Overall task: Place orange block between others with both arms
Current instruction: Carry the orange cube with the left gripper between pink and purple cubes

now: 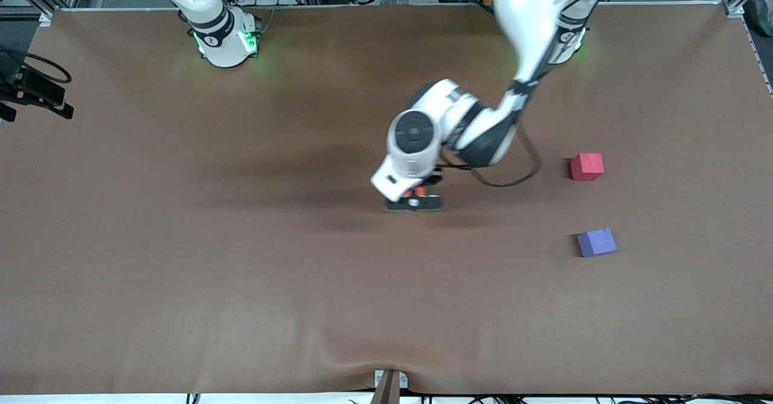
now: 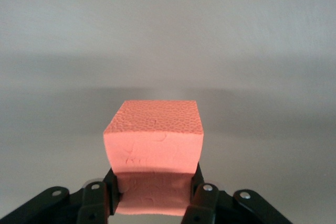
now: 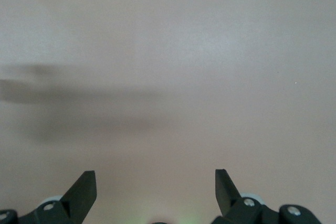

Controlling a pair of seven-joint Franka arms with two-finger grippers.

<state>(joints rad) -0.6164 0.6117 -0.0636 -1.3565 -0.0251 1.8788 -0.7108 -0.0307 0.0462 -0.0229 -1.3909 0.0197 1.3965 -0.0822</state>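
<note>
Left gripper [image 1: 414, 200] is raised above the brown table [image 1: 181, 241], near its middle, with both fingers [image 2: 111, 192] clamped on the orange block [image 2: 155, 142]. From the front camera only a sliver of orange shows under the white wrist, just above the black finger bar. The left wrist view shows the cube squarely between the two black fingers, its pitted top face clear and its lower part pressed between the pads. The block is lifted clear of the cloth.

Left arm reaches in from its base at the top edge of the table, elbow bent, a black cable looping beside the wrist.

Right gripper [image 3: 156, 190] hangs above bare table surface with its fingers spread wide apart, nothing between them; only the fingertips show in its own wrist view. The right arm waits at its base, where the green light glows.

The red cube [image 1: 586, 166] and the purple cube [image 1: 596, 242] sit toward the left arm's end of the table, well apart from the held block. The purple cube lies nearer the front camera than the red one, with a gap of bare table between them.
</note>
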